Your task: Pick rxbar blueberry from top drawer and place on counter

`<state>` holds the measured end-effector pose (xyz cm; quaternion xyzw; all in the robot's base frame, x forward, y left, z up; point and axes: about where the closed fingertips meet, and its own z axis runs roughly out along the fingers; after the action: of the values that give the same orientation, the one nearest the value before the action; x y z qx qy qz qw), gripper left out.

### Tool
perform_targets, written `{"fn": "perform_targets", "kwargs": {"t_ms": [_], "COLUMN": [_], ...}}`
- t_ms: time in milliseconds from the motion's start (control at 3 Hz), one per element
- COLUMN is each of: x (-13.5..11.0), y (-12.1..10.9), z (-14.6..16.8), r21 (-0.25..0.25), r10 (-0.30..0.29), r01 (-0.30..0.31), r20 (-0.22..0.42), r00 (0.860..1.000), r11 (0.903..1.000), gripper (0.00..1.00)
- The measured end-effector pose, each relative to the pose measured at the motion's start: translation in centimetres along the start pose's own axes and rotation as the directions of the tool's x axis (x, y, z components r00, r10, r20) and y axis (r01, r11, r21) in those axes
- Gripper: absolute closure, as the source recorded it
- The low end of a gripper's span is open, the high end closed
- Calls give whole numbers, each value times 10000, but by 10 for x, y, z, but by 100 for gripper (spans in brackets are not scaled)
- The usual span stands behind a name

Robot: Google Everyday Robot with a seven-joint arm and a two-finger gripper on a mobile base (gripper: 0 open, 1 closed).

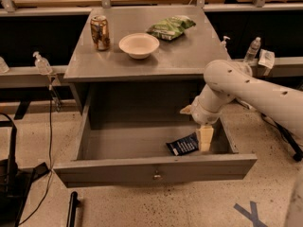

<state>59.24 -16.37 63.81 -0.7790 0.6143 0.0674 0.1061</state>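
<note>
A speckled beige floor [189, 207] lies under a matte grey cabinet whose smooth, flat counter [189, 56] carries 1 printed can [100, 32], 1 shallow round cream bowl [138, 45] and 1 crinkled green chip bag [171, 26]. The top drawer [156, 167], a deep grey box with a small metal knob on its flat front, stands pulled out, and the flat dark-blue rxbar blueberry [182, 145] lies on its bottom toward the right. The cream gripper [205, 139] on the smooth white arm [246, 89] points down inside the drawer just beside the bar's right end; it is fully open.
</note>
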Motion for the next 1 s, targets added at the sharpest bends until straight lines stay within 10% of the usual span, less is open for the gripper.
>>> {"fn": "perform_targets", "kwargs": {"t_ms": [333,1000], "x": [0,-13], "y": [16,28], "z": [33,52], "r21": [-1193,-1607], "r10": [41,-433], "r01": [-36,440], "r20": [44,79], "r00": [10000,9990], "r11": [9929,9860], "gripper": [0,0]}}
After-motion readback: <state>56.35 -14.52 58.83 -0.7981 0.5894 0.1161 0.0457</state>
